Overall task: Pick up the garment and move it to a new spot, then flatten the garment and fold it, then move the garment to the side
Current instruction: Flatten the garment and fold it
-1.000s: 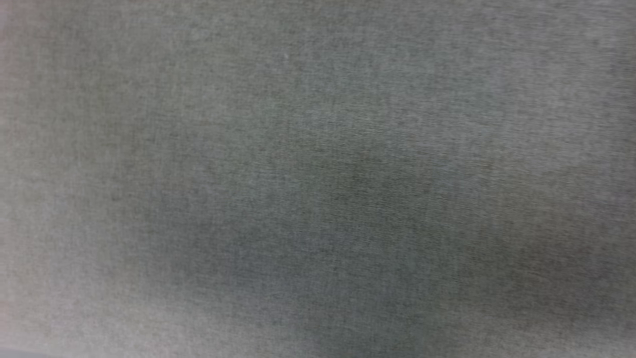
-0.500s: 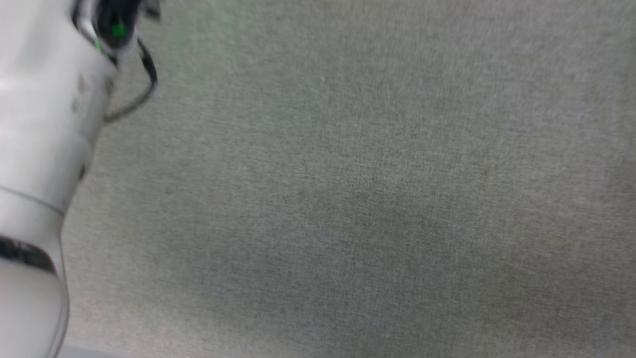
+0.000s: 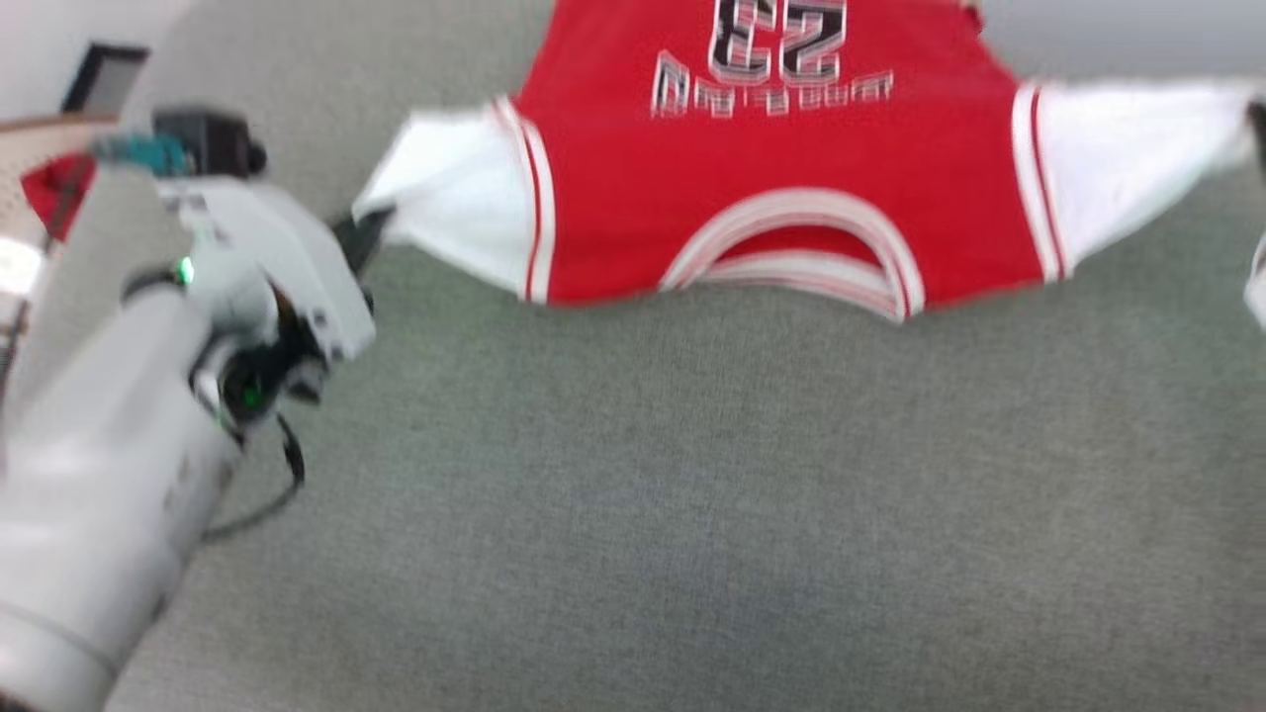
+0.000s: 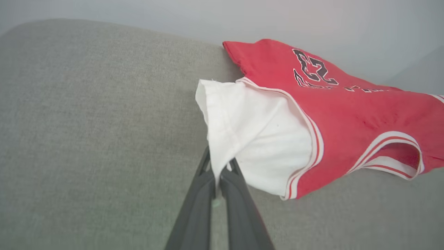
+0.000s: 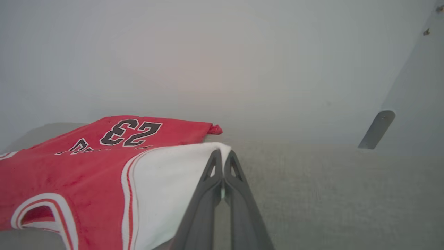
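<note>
A grey table (image 3: 633,494) covered in a finely woven, felt-like cloth takes up most of the head view. Its far left corner is rounded.

The garment (image 3: 771,188) lies spread on the far part of the table. It is a soft red jersey with white short sleeves, red-and-white striped bands at the armholes and collar, and black, white-edged lettering with the number 23. Its long axis runs sleeve to sleeve, left to right across the head view. The curved collar points toward the robot and the hem points away, at the table's far edge, so the lettering reads upside down from the head. Both sleeves are drawn outward, and their tips are raised a little off the cloth.

The left arm's pale, smooth, rounded forearm (image 3: 109,465) comes in from the lower left, with a small green light at the wrist.

At the far left stands a pale basket (image 3: 28,138), blurred, with a small red cloth (image 3: 49,193) in it.

The left pincer (image 4: 219,163) has its long dark fingers pressed together, pinching the edge of the left white sleeve. The right pincer (image 5: 222,156) is likewise pressed together, pinching the hem of the right white sleeve.
</note>
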